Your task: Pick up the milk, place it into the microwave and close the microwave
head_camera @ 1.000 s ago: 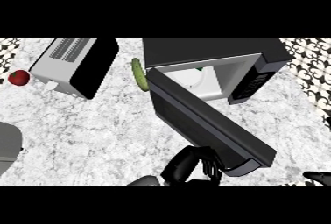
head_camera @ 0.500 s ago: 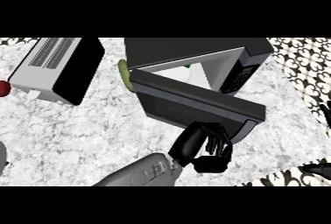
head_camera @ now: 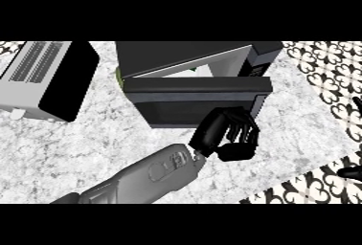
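Black left hand (head_camera: 225, 131) against microwave door (head_camera: 198, 98).

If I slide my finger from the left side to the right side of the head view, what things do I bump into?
Toaster oven → grey forearm → hand pressed against the microwave door → dark fingertip at the right edge.

Colours and patterns on the kitchen counter.
Counter (head_camera: 78, 143): white-grey marble mottling. Microwave (head_camera: 194, 72): dark grey body, black door (head_camera: 198, 103). Toaster (head_camera: 46, 79): pale grey top with ribbed slots, black side. Hand (head_camera: 226, 131): black, on a grey forearm (head_camera: 148, 177). Floor (head_camera: 329, 72): black-and-white ornamental tile pattern.
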